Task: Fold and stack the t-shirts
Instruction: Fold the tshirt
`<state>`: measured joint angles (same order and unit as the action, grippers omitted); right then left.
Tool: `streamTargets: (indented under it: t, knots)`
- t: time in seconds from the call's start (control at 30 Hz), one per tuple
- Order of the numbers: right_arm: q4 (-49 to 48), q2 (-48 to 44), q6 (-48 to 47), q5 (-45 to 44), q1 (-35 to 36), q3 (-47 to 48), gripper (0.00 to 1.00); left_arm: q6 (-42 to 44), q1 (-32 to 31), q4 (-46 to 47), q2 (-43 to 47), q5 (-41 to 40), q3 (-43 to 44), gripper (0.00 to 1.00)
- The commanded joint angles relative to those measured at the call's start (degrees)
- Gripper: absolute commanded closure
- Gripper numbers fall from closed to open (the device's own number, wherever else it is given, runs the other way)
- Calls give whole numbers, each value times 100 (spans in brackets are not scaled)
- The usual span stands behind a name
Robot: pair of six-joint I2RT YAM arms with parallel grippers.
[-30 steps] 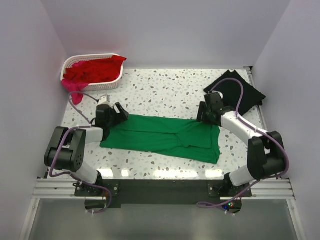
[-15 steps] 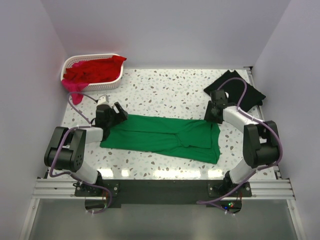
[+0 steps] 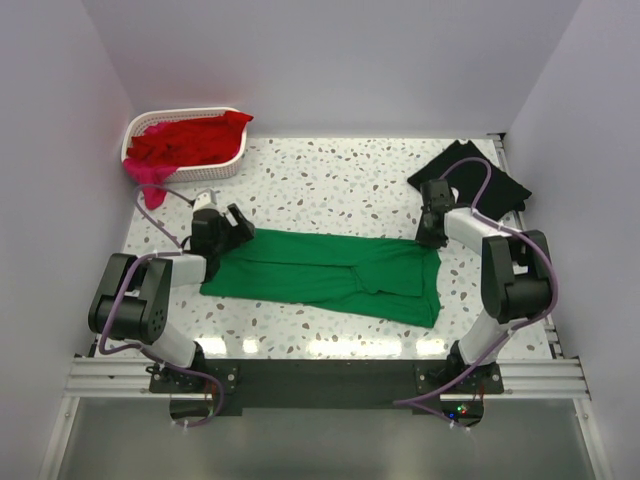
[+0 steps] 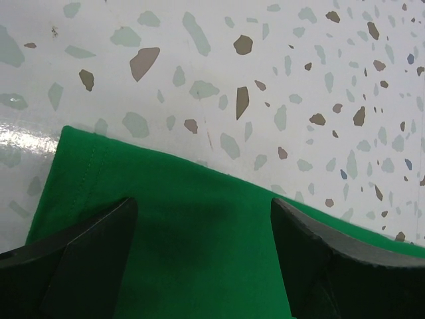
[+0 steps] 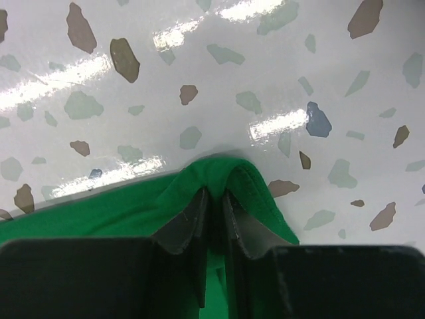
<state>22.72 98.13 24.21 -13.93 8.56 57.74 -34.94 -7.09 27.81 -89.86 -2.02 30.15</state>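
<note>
Having closed in since a second ago, the right claw (image 5: 214, 201) pinches the upper-right corner of the green t-shirt (image 3: 320, 270) lying mid-frame on the counter (image 3: 340, 180); the left claw (image 4: 199, 216), spread over its left edge, should grip equally before lifting.

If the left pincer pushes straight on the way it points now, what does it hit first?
The left pincer would probably meet the green t-shirt lying between its open fingers; beyond the hem, only table. Depth is unclear.

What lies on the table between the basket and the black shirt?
Nothing: the top view shows the table bare between the basket and the black shirt.
</note>
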Motion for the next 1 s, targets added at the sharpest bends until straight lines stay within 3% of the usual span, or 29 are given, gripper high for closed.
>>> streamTargets:
  t: [0.0, 0.13, 0.63, 0.73, 0.83, 0.87, 0.97]
  knots:
    - [22, 92, 5, -250, -65, 273, 87, -39, 103, -13, 66, -237, -27, 13]
    - [39, 452, 49, -198, -65, 528, 100, -83, 111, -100, 30, -386, 26, 12]
    - [426, 1990, -39, -179, -65, 2400, 100, -364, 419, -426, -119, -782, 281, 10]
    - [601, 2070, -39, -443, -65, 2585, 94, -365, 419, -470, -23, -878, 237, 10]
    - [742, 1912, -30, -767, -73, 2550, 78, -382, 419, -461, 197, -1010, 105, 10]
    - [760, 1842, -21, -830, -73, 2471, 67, -391, 419, -444, 276, -1046, 27, 10]
    - [804, 1544, -4, -1058, -65, 2331, 55, -365, 410, -391, 601, -1046, -132, 10]
